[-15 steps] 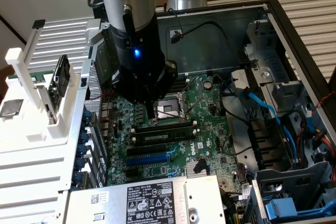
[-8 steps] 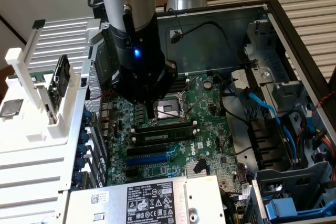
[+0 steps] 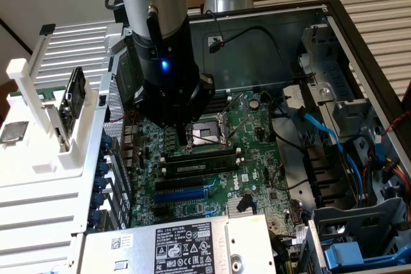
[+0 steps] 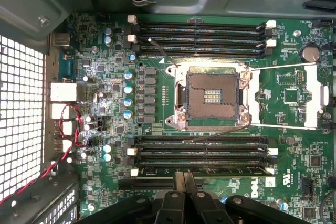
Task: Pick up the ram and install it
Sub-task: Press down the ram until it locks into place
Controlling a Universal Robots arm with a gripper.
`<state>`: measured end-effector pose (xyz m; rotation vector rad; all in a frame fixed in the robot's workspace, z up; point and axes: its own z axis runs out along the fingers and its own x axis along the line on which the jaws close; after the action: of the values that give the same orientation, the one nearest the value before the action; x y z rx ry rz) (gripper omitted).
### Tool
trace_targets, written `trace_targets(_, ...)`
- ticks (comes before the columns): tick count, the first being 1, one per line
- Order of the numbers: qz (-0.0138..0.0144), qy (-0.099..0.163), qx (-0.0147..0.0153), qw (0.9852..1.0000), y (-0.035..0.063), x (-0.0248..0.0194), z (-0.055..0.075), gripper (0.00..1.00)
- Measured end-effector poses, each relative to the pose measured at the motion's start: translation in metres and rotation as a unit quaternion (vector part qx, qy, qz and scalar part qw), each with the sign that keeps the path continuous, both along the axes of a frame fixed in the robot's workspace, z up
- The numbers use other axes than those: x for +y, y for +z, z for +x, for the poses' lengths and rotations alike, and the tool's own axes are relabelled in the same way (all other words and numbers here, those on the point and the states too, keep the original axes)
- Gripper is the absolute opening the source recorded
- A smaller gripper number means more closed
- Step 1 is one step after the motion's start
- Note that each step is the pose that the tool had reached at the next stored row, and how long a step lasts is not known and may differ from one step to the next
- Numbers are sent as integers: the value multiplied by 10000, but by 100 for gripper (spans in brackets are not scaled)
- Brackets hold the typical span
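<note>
Wrist view shows closed gripper [image 4: 184,182] fingers above seated ram [image 4: 205,170]

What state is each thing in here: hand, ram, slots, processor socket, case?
hand: shut, tips over the ram, holding nothing.
ram: standing in a memory slot beside the processor socket; whether it is fully seated cannot be told.
other memory slots: empty.
processor socket: empty, pins bare.
blue slot: empty.
case: side open, board exposed.
</note>
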<state>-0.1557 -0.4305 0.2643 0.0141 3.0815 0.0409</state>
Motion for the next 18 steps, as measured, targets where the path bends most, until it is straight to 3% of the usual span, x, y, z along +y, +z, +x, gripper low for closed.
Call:
trace_targets(10,0,0,-1,10000,-6,0,-30,10)
trace_targets(18,2,-1,-1,10000,-86,0,-30,10)
